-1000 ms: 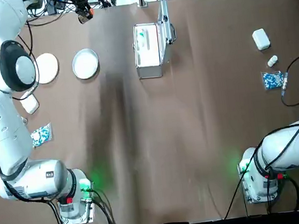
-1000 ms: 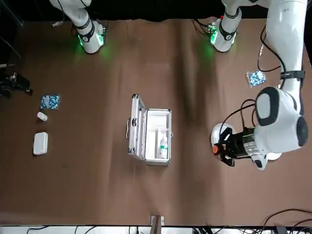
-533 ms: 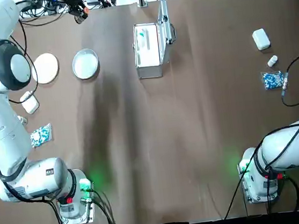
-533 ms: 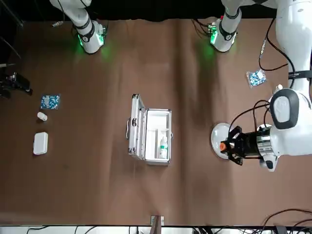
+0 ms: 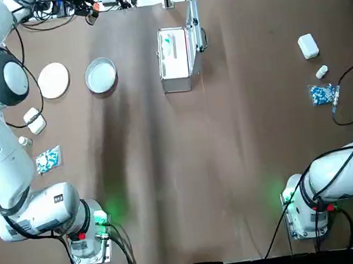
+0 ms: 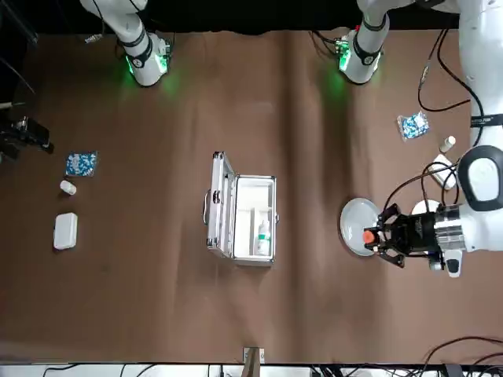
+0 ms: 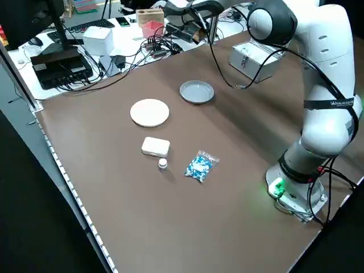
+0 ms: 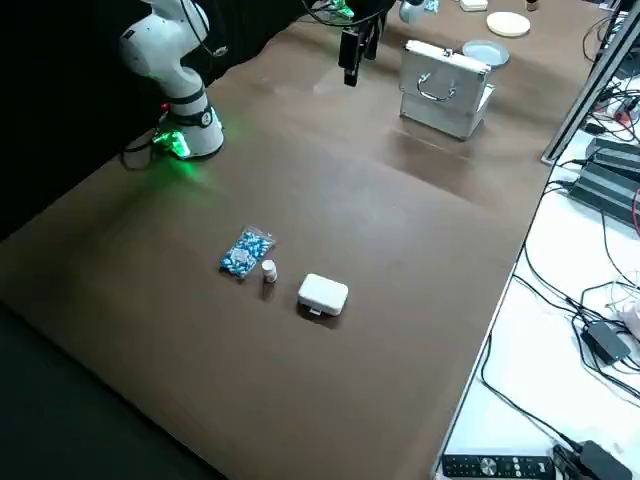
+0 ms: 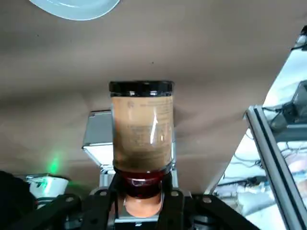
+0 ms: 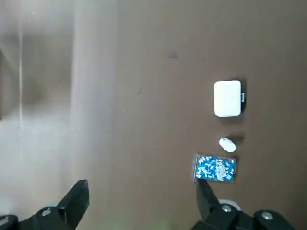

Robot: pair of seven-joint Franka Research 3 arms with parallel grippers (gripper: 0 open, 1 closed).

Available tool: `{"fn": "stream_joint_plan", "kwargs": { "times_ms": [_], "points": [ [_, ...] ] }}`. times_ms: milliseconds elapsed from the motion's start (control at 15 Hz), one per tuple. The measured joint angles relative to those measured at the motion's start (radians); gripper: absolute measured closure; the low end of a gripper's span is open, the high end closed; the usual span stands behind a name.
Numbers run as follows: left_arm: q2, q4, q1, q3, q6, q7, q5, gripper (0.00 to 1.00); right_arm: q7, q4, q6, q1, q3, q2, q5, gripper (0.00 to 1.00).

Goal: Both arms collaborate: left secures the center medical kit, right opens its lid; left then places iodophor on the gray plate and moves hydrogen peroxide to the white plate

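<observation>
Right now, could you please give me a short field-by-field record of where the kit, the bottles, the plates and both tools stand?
medical kit: lid open, upright
hydrogen peroxide: inside the kit
left tool: shut on iodophor, raised beside the gray plate's far edge
gray plate: nothing on it
white plate: nothing on it
right tool: open, raised, off to the kit's near-right side

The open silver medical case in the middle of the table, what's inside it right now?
Inside the open silver medical case, one small pale bottle with a teal-blue top lies in the white lining. The rest of the lining looks bare, though the upright lid hides whatever sits close against it.
</observation>
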Motion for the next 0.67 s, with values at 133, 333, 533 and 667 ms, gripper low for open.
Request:
{"fn": "stream_joint_plan", "kwargs": {
  "times_ms": [133, 333, 533, 667],
  "points": [
    [0.000, -0.002, 0.027, -0.016, -0.023, 0.052, -0.012, 0.67, 0.000, 0.000, 0.000, 0.000, 0.001, 0.000, 0.000, 0.01],
    [0.017, -0.016, 0.056, -0.020, -0.028, 0.072, -0.053, 0.67, 0.000, 0.001, -0.001, 0.013, 0.006, -0.002, 0.000, 0.01],
    [0.061, -0.026, 0.088, -0.021, -0.050, 0.081, -0.112, 0.67, 0.000, 0.001, -0.001, 0.020, 0.009, -0.003, 0.000, 0.01],
    [0.104, -0.039, 0.116, -0.021, -0.062, 0.124, -0.161, 0.67, 0.000, 0.001, -0.001, 0.020, 0.008, -0.003, 0.000, 0.01]
  ]
}}
